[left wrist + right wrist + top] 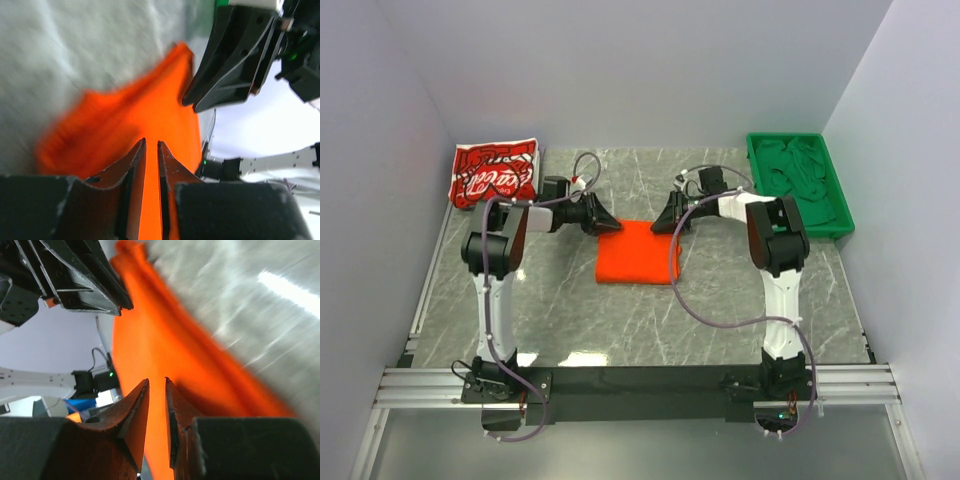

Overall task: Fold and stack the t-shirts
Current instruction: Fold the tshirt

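Observation:
The orange t-shirt point(638, 255) lies folded into a rectangle in the middle of the table. My left gripper point(608, 224) is at its far left corner and my right gripper point(663, 224) at its far right corner, facing each other. In the left wrist view the left gripper point(151, 142) is narrowed to a slit with orange cloth point(125, 115) beneath it. The right wrist view shows the same: the right gripper point(156, 381) is slightly open above orange cloth point(165, 340). The red t-shirt point(495, 172) with white script lies folded at the far left corner.
A green tray point(785, 137) holding green cloth stands at the far right against the wall. White walls close the table on three sides. Each wrist view shows the other gripper close by: the right one point(235, 55) and the left one point(85, 280).

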Controlling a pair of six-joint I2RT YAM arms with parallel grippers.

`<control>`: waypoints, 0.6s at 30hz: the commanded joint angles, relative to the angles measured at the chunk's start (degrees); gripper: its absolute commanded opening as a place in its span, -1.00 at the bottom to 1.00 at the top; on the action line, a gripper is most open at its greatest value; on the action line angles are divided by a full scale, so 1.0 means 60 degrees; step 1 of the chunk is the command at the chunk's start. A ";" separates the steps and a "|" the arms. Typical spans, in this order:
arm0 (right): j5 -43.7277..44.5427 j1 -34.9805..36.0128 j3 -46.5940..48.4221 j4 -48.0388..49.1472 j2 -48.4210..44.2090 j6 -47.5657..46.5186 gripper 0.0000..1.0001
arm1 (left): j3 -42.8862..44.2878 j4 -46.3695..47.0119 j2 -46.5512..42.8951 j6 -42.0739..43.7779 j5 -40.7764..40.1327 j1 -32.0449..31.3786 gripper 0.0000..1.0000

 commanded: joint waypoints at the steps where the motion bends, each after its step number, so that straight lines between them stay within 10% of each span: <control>1: -0.0570 0.0079 -0.0518 -0.0203 -0.1732 -0.0264 -0.48 | -0.0520 -0.0178 -0.1857 0.0945 0.0757 -0.0084 -0.59; 9: -0.0777 0.0372 -0.3068 0.1086 -0.2791 0.0221 -0.48 | -0.2454 0.0186 -0.2801 0.0317 0.0993 -0.0553 -0.55; 18: -0.0193 0.0153 -0.2062 0.0108 -0.0521 -0.0921 -0.54 | -0.1754 -0.0103 -0.0575 0.0197 0.0642 -0.0437 -0.56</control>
